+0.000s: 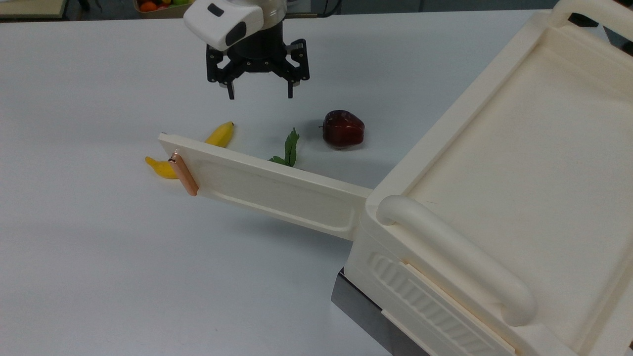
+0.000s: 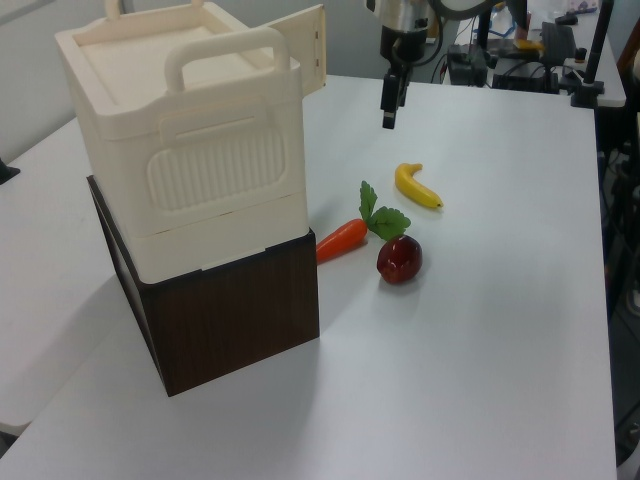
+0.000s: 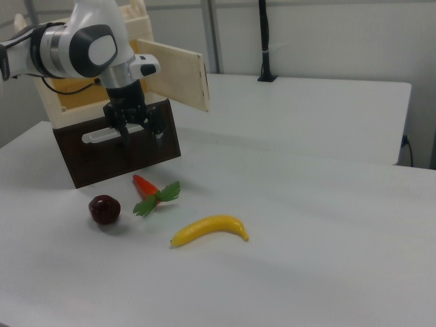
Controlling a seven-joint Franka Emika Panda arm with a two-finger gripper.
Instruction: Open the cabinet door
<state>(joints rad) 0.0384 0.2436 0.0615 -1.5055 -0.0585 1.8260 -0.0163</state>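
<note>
Top view: cabinet door point(image 1: 277, 190) swung wide open, hinged at cream cabinet point(image 1: 519, 163) corner, jutting over tabletop point(image 1: 99, 257); smooth plastic panel with recessed inset, copper bar handle point(image 1: 183, 174) at free end. End effector point(image 1: 258, 94) hangs above tabletop, fingers spread, gripping nothing, well apart from door. Banana point(image 1: 170, 167) partly hidden behind door's free end; carrot leaf point(image 1: 291, 148) peeks over door edge; dark red apple point(image 1: 343, 128) beside it. Left view: carrot point(image 2: 342, 239), apple point(image 2: 399, 259), banana point(image 2: 418, 187) near dark wood base point(image 2: 235, 320)
</note>
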